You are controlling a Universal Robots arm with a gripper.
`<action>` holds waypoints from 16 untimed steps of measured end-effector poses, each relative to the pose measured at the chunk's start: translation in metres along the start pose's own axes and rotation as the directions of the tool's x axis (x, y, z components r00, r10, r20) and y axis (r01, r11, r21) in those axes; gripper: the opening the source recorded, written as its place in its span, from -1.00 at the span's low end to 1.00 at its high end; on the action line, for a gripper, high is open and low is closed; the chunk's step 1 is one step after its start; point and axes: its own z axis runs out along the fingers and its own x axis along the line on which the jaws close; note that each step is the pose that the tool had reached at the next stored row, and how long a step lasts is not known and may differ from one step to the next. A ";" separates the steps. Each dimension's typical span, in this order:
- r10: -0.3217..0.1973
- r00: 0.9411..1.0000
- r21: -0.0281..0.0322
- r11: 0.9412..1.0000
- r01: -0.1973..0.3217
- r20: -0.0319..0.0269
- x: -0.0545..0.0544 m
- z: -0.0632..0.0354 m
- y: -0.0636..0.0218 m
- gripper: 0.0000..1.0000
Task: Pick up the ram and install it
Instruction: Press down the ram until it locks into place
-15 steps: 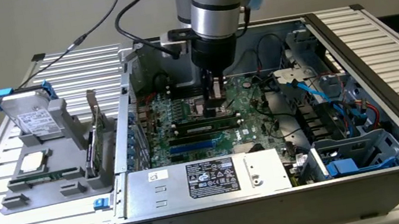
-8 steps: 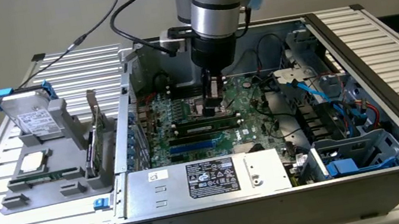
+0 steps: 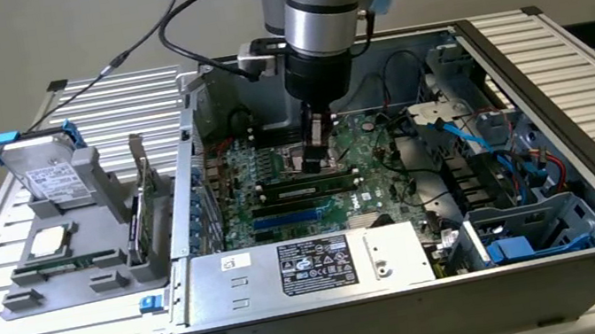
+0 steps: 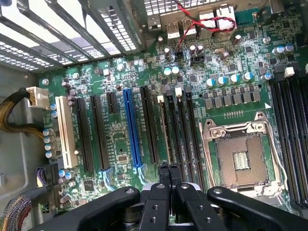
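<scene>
The ram (image 3: pixel 307 189), a long dark-green stick with black chips, sits level in a slot of the motherboard (image 3: pixel 273 166) inside the open computer case. My gripper (image 3: pixel 315 164) points straight down over the stick's middle, fingers together just above its top edge. In the wrist view the gripper (image 4: pixel 169 168) is shut, and the ram (image 4: pixel 166 134) runs edge-on away from the fingertips, between the other long black slots.
The bare processor socket (image 4: pixel 239 161) lies beside the slots. The grey power supply (image 3: pixel 313 267) closes the case's near side, and drive cages with blue cables (image 3: pixel 510 151) fill the exterior view's right. A grey holder (image 3: pixel 61 258) outside the case carries a drive, a silver chip and an upright card.
</scene>
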 end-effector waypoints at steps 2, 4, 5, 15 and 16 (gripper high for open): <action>0.020 1.000 0.001 1.000 -0.020 0.001 0.000 0.0001 0.0000 -0.80; 0.042 0.999 0.001 0.999 -0.042 0.003 0.000 0.0001 0.0000 -0.80; 0.053 0.999 0.001 0.999 -0.053 0.004 0.000 0.0001 0.0000 -0.80; 0.169 0.985 0.014 0.986 -0.169 0.022 0.000 0.0008 -0.0001 -0.80; 0.181 0.983 0.015 0.983 -0.181 0.025 0.000 0.0011 -0.0001 -0.80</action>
